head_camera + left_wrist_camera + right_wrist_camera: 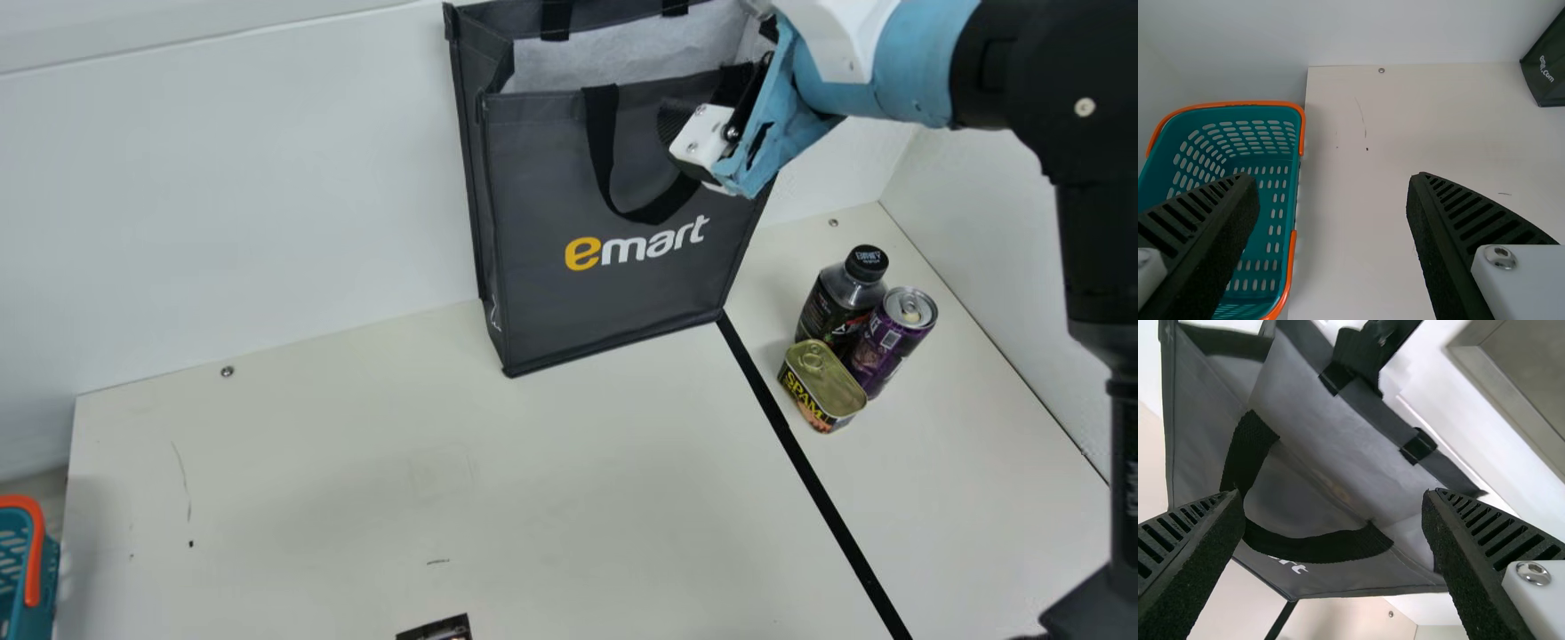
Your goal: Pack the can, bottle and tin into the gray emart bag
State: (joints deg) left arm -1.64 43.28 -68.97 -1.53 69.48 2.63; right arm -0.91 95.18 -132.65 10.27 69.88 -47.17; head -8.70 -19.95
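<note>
Right pincer (1331, 499) spread, empty, by gray emart bag (538, 213), frame top; left pincer (1333, 180) spread, empty; purple can (885, 342), black-capped bottle (827, 307), ring-pull tin (825, 382) sit bunched on table (267, 498), frame right; all look rigid, can probably slick, weighty, grip mid-body; bottle under cap, tin across narrow sides
</note>
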